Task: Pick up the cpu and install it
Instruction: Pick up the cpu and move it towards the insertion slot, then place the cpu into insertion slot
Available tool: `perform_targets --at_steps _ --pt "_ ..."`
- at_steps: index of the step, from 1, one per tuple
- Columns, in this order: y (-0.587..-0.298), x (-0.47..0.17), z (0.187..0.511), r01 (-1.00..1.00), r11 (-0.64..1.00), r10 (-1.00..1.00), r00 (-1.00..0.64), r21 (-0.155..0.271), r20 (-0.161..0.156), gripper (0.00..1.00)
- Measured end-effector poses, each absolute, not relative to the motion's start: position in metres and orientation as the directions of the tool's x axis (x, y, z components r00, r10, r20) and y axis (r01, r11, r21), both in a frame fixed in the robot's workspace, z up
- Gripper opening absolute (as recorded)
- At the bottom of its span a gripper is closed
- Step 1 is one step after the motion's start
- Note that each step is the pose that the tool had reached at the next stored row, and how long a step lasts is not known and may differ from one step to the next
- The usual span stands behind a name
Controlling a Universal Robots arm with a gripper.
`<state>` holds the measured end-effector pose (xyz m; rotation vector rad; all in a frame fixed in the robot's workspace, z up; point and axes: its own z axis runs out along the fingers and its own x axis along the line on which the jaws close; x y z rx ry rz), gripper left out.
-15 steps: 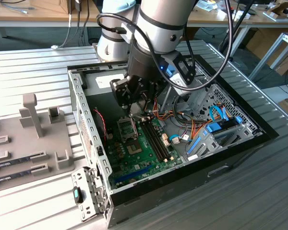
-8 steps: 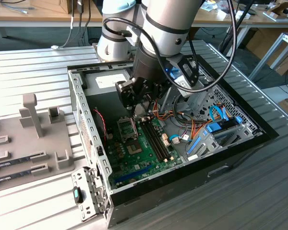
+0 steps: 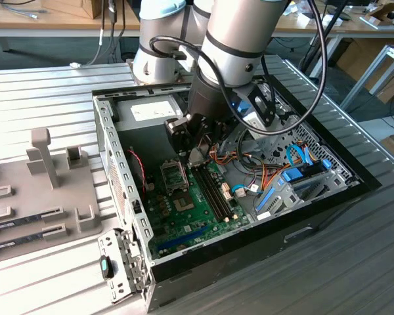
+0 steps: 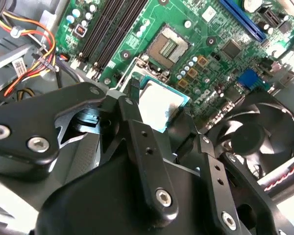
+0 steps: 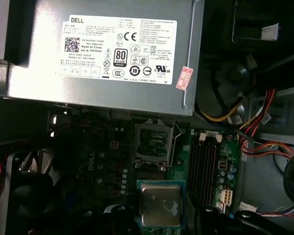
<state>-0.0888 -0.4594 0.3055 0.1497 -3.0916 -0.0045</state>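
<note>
We are holding the silvery, green-rimmed square cpu clamped in our black gripper, hovering near the open metal socket and black fan, our fingers hiding parts of its edges.

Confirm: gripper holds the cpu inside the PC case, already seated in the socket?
Not seated. The gripper holds the cpu inside the PC case, but above the motherboard and clear of the socket, which lies open and empty in the first wrist view.
</note>
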Motion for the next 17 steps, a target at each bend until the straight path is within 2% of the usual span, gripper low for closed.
perform_targets --at_steps 13,17 --pt "-0.462 -0.088 0.293 0.008 1.000 0.008 -0.999 -0.001 0.047 0.47" --pt "-0.482 -0.089 0.280 0.005 1.000 0.005 -0.999 -0.001 0.049 0.47"
